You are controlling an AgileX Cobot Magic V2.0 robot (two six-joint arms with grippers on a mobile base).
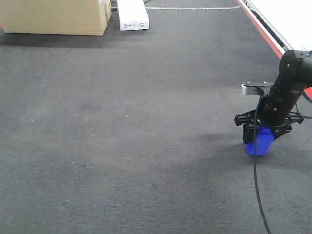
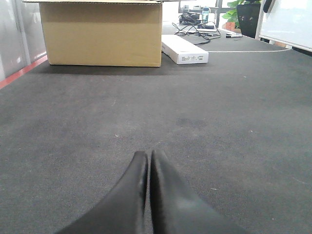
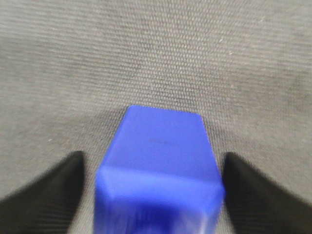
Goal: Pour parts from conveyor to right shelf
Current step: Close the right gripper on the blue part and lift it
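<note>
Our right gripper [image 1: 263, 131] stands spread either side of the blue block [image 1: 258, 144], not yet pinching it, near the conveyor's [image 1: 122, 122] right edge. Our left gripper [image 2: 148, 192] is pressed together, empty. We judge the task barely begun: grasping, carrying and pouring at the right shelf remain.

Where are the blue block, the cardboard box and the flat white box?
blue block [image 3: 161, 146]: right wrist view, broad flat face.
cardboard box [image 2: 102, 34]: left wrist view, front wall.
flat white box [image 1: 132, 12]: front view, top face.
</note>
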